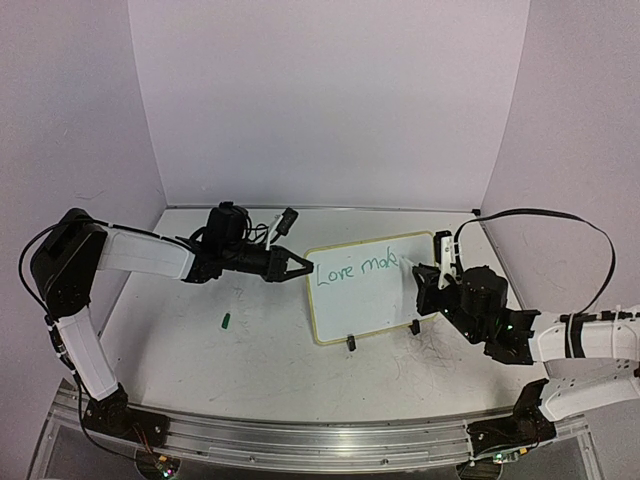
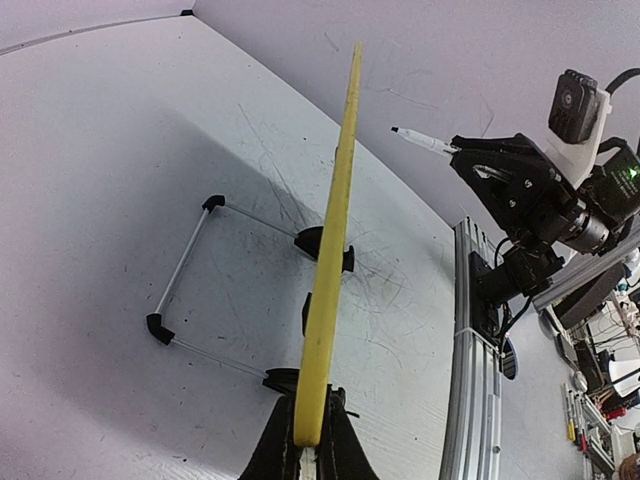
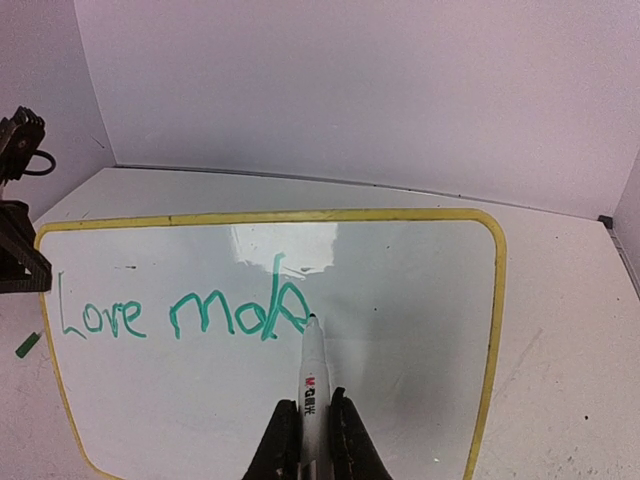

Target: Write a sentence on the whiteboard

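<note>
The whiteboard (image 1: 365, 290) stands tilted on black clip feet at mid-table, with green writing "Love mak" (image 3: 180, 312) on it. My left gripper (image 1: 298, 266) is shut on the board's left yellow edge (image 2: 335, 250); the jaws (image 2: 308, 445) clamp the frame from both sides. My right gripper (image 1: 428, 277) is shut on a white marker (image 3: 313, 375). The marker's tip hovers in front of the board just right of the last green letter. The right gripper (image 3: 313, 435) holds the marker's barrel low down. The marker also shows in the left wrist view (image 2: 425, 142).
A small green marker cap (image 1: 227, 320) lies on the table left of the board, also in the right wrist view (image 3: 27, 344). The board's wire stand (image 2: 185, 275) reaches out behind it. An aluminium rail (image 1: 300, 440) runs along the near edge. Walls enclose the back and sides.
</note>
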